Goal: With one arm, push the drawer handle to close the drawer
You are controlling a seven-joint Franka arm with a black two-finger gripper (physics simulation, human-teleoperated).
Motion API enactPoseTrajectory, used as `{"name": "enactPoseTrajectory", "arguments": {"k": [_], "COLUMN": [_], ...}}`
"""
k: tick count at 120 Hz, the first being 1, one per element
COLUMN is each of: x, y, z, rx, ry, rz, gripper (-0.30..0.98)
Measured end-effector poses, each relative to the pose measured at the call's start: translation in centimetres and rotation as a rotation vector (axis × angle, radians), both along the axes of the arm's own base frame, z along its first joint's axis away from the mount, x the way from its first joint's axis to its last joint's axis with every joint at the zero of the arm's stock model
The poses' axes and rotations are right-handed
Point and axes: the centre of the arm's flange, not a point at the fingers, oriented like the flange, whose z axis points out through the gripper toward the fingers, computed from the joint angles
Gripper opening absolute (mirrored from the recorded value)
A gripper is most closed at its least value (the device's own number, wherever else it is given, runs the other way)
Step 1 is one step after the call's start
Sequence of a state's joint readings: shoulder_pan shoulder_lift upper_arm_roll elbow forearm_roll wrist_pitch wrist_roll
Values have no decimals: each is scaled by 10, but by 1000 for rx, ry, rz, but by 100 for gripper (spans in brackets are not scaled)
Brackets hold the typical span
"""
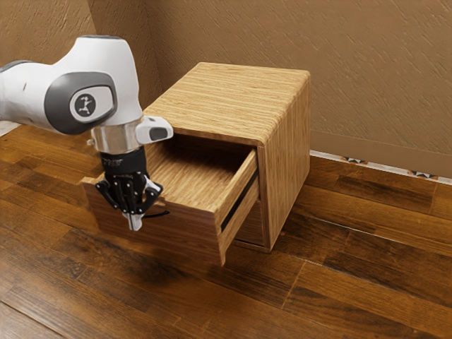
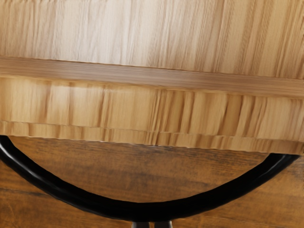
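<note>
Claw (image 1: 134,223) narrow, nothing held, pointing down | set outside the middle of the black handle (image 2: 152,212), likely to push rather than grip | drawer (image 1: 191,227) stands out from cabinet (image 1: 229,95) | central placing should keep the inward push straight

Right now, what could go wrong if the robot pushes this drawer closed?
The tool might slip along the curved handle instead of pushing it. The drawer stands well out, so an off-centre push could make it bind. The arm, reaching above the drawer, might bump the cabinet.
</note>
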State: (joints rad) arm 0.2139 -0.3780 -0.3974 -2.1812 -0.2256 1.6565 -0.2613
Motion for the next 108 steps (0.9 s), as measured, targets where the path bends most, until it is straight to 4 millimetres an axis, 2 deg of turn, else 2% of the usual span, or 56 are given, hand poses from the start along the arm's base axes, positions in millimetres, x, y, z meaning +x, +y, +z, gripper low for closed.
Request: {"name": "enactPoseTrajectory", "arguments": {"k": [108], "x": [66], "y": [6], "z": [0], "rx": [-24], "ry": [-28], "rz": [-100], "gripper": [-10]}}
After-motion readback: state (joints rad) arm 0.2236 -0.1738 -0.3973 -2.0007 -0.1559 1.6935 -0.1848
